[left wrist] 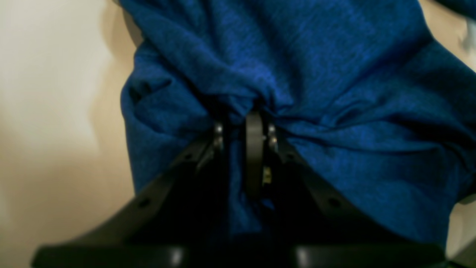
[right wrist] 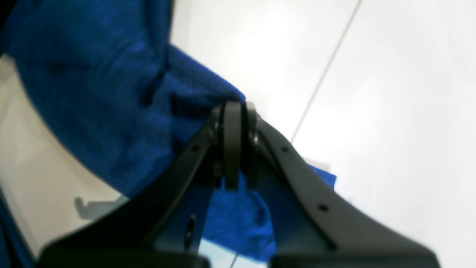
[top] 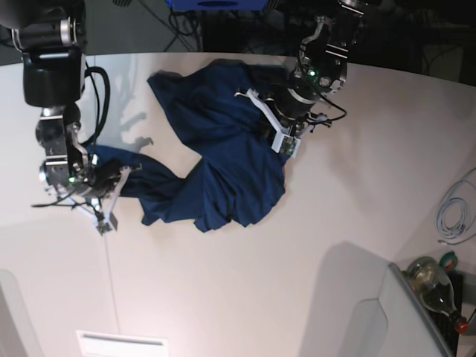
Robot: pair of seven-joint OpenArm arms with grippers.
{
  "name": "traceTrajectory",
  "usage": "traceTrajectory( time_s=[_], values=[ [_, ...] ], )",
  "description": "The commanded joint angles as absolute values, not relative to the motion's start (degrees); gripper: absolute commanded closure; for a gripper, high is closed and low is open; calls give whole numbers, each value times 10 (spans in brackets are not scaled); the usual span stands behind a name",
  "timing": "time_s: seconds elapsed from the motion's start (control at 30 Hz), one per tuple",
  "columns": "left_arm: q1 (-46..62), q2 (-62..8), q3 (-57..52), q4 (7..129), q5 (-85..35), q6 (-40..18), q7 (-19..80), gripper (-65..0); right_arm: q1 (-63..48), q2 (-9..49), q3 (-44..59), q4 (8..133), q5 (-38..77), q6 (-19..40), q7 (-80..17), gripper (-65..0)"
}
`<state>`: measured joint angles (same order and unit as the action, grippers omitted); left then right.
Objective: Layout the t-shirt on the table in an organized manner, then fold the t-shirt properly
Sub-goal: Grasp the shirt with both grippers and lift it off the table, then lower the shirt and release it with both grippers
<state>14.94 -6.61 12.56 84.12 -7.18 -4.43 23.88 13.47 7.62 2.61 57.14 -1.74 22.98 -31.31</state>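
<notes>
The shirt [top: 223, 160] lies crumpled on the white worktop [top: 357, 223], bunched in a heap between the two arms, and only the base view shows that whole spread. In that view the left gripper [top: 277, 128] sits at the heap's right edge and the right gripper [top: 111, 195] well apart at the end of a stretched-out corner of cloth. The left wrist view gives what the base view cannot: the left gripper [left wrist: 243, 128] is closed on a gathered pinch of shirt [left wrist: 316, 93], folds radiating away from the fingertips, more cloth draped beneath them, bare worktop [left wrist: 48, 111] off to one side. The right wrist view shows the right gripper [right wrist: 234, 111] closed with its pads pressed together, shirt [right wrist: 93, 93] bunched right against the tips on one side and hanging below them; whether cloth is truly caught between the pads cannot be told. Beyond that gripper lies open worktop [right wrist: 390, 93] crossed by a thin dark seam [right wrist: 327, 70]. Past the worktop's near right corner, seen only from the base, are a bottle [top: 431, 286] and a coiled cable [top: 454, 212]. No readable writing or brand shows in any view
</notes>
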Motion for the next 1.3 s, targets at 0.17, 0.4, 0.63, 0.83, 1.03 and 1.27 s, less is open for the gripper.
traceTrajectory(
  time_s=[0.17, 0.4, 0.63, 0.83, 1.03, 1.27],
  values=[
    [196, -72, 125, 933, -69, -44, 238, 0, 251, 73, 29, 582, -12, 225, -291, 0],
    [231, -80, 125, 989, -70, -43, 238, 0, 363, 39, 23, 582, -14, 205, -249, -2],
    [244, -80, 114, 991, -69, -43, 238, 0, 407, -22, 22, 625, -14, 206, -251, -20],
    [255, -79, 52, 1001, -69, -43, 238, 0, 388, -27, -82, 647, -15, 206, -358, -485],
    [254, -79, 20, 1017, -69, -44, 238, 0, 220, -9, -100, 865, -15, 204, -460, -455],
    [250, -76, 25, 1015, -69, -44, 238, 0, 71, -15, -206, 924, -12, 208, -483, -450]
  ],
)
